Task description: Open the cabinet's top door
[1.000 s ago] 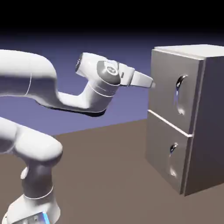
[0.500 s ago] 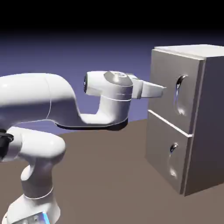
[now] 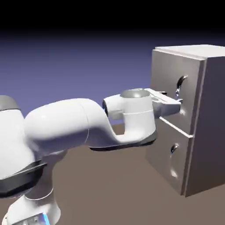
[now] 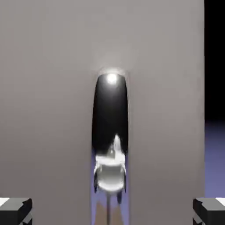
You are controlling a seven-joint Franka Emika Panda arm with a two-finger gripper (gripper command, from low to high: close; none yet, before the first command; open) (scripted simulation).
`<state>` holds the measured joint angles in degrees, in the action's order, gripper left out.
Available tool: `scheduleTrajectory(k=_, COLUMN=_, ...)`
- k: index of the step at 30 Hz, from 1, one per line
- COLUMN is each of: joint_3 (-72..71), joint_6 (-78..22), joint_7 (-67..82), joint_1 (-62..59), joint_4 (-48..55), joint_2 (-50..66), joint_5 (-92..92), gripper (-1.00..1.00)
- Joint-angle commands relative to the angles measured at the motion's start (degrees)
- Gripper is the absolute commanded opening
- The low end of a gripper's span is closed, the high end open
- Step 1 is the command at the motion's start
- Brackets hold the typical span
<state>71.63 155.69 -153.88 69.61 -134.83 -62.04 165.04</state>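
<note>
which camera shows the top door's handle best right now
The hand view does: the handle runs up its middle, large and unblocked, between the widely parted fingertips of the pincer. The exterior view shows it small and side-on, its upper curve visible, its lower part partly behind the pincer.

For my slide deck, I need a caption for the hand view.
Seen from the open hand, the cabinet's curved chrome handle runs upright between the widely parted fingertips.

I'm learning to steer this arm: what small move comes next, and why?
Probably ease the gripper slightly forward, then close: its jaws stand open on either side of the top door's handle, which runs between them, near the middle.
</note>
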Motion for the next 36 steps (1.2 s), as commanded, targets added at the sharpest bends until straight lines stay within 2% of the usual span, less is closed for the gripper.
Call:
scheduleTrajectory(k=1, joint_3=0.4, joint_6=-0.1, joint_7=0.0, joint_1=0.7, joint_4=0.6, joint_2=0.2, joint_5=0.1, gripper=1.00)
scheduleTrajectory(k=2, joint_3=0.4, joint_6=-0.1, joint_7=0.0, joint_1=0.7, joint_4=0.6, joint_2=0.2, joint_5=0.1, gripper=-1.00)
scheduleTrajectory(k=5, joint_3=-2.3, joint_6=-4.4, joint_7=-0.1, joint_1=-2.7, joint_4=-3.6, joint_2=0.9, joint_5=-2.2, gripper=-1.00)
scheduleTrajectory(k=12, joint_3=-14.2, joint_6=-21.2, joint_7=0.6, joint_1=-13.4, joint_4=-17.5, joint_2=1.9, joint_5=-13.4, gripper=-1.00)
scheduleTrajectory(k=18, joint_3=-25.3, joint_6=-35.1, joint_7=0.3, joint_1=-17.9, joint_4=-25.7, joint_2=2.1, joint_5=-24.6, gripper=-1.00)
scheduleTrajectory(k=26, joint_3=-39.6, joint_6=-25.3, joint_7=-12.0, joint_1=-34.1, joint_4=-24.1, joint_2=13.6, joint_5=-28.2, gripper=-1.00)
scheduleTrajectory(k=36, joint_3=-60.4, joint_6=-32.6, joint_7=-12.2, joint_1=-44.6, joint_4=-28.0, joint_2=14.6, joint_5=-47.6, gripper=-1.00)
